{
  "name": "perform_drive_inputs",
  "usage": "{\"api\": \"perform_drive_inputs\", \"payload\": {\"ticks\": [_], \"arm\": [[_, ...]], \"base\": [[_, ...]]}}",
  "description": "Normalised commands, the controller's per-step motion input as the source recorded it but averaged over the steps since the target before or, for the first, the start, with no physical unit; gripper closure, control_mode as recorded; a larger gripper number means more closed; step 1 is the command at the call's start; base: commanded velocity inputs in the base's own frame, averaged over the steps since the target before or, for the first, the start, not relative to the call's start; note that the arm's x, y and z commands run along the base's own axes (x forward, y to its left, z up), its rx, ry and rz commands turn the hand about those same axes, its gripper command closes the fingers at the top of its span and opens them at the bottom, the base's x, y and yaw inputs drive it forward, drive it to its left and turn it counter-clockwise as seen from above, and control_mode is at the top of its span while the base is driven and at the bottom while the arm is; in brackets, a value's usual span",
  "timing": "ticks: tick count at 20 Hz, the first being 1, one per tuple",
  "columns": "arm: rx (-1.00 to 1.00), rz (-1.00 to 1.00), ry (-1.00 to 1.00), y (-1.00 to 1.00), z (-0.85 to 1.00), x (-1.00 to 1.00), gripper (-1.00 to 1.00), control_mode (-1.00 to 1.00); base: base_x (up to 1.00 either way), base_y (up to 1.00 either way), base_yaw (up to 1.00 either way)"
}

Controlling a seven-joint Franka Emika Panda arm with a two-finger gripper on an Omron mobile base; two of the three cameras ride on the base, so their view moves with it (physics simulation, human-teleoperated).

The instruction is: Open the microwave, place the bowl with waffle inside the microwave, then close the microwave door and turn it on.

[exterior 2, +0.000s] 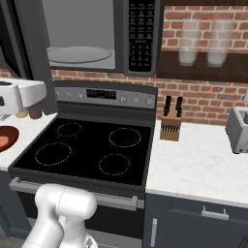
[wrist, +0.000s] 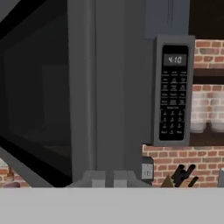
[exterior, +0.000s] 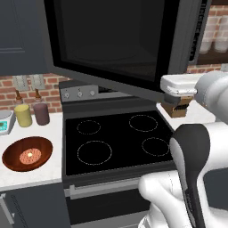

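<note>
Swinging wide over the stove in the left base view, the microwave door [exterior: 111,42] stands open, while the bowl [exterior: 27,153] with the waffle [exterior: 30,156] sits on the counter [exterior: 31,176], not yet loaded. Right base view: the microwave [exterior 2: 97,36] cavity shows its turntable bare. Hand view: the gripper [wrist: 109,179] is pinched together, holding nothing, beside the door edge. Loading, closing and starting remain.
</note>
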Motion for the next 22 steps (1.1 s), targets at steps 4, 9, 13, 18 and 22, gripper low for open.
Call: {"api": "perform_drive_inputs", "payload": {"ticks": [4,9,13,18,22], "arm": [[0.0,0.01,0.0,0.18,0.0,-0.54,1.0,-1.0],[-0.01,0.01,0.0,0.23,0.0,-0.42,1.0,-1.0],[0.0,0.0,0.0,0.21,0.0,-0.2,1.0,-1.0],[0.0,0.0,0.0,0.05,0.0,0.0,1.0,-1.0],[0.0,0.0,0.0,-0.01,0.0,0.06,1.0,-1.0]], "base": [[0.0,0.0,0.0],[0.0,0.0,0.0],[0.0,0.0,0.0],[0.0,0.0,0.0],[0.0,0.0,0.0]]}}
